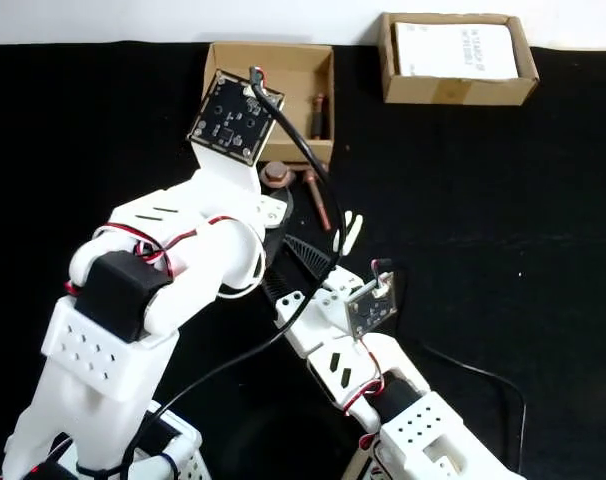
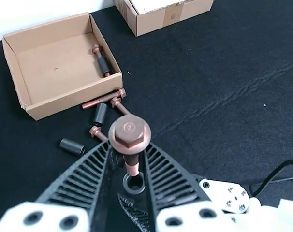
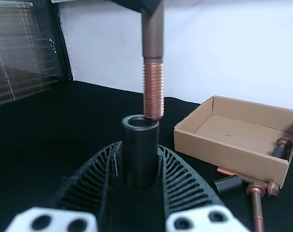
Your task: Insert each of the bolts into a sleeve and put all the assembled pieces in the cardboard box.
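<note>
My left gripper (image 2: 129, 149) is shut on a copper bolt (image 2: 129, 133), held upright with its hex head up. Directly below, my right gripper (image 3: 139, 157) is shut on a black sleeve (image 3: 139, 150) standing upright. The bolt's threaded tip (image 3: 153, 92) hangs at the sleeve's mouth, just above its far rim. In the high view the bolt head (image 1: 275, 175) sits in front of the cardboard box (image 1: 268, 50). One assembled piece (image 2: 102, 60) lies inside the box (image 2: 74, 99). Loose bolts (image 2: 105, 100) and two loose sleeves (image 2: 99, 112) (image 2: 72, 146) lie on the black table beside the box.
A second cardboard box (image 1: 458, 90) with white paper inside stands at the back right. A loose bolt (image 1: 318, 200) lies near the first box's front. Cables trail from both arms. The table's right half is bare black cloth between that box and the right arm.
</note>
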